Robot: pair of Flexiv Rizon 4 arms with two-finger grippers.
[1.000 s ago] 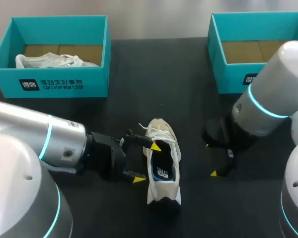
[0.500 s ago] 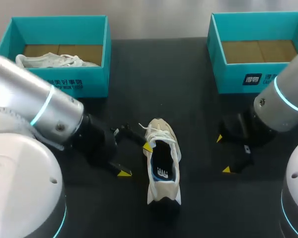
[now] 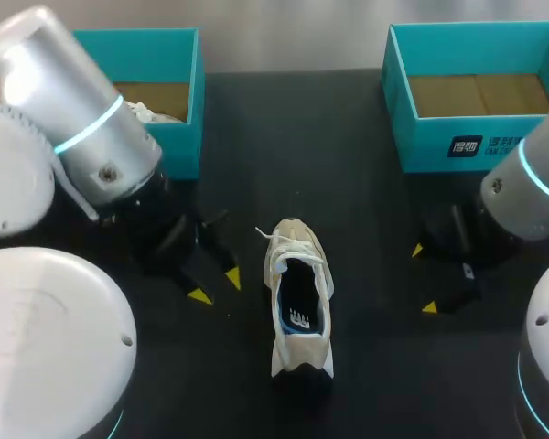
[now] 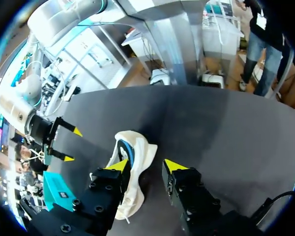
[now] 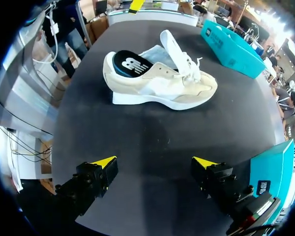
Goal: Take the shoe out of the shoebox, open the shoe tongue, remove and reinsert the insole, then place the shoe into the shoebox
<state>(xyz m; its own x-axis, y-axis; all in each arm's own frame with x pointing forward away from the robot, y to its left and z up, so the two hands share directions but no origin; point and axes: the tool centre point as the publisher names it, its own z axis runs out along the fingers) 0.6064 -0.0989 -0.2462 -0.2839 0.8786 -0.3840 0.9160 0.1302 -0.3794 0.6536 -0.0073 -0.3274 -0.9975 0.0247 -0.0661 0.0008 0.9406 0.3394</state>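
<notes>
Standing on the black table [image 3: 284, 128] between our 2 arms, the pale shoe [image 3: 301, 293] shows its tongue lifted and its dark insole [image 3: 296, 315] lying inside. Our left gripper [image 3: 216, 286] and right gripper [image 3: 424, 279] both hover empty, the left one half open and closing, the right one wide open, each apart from the shoe. We judge the insole work done. Next, 1 gripper must grasp the shoe and carry it into the empty teal shoebox [image 3: 439, 151] at right.
</notes>
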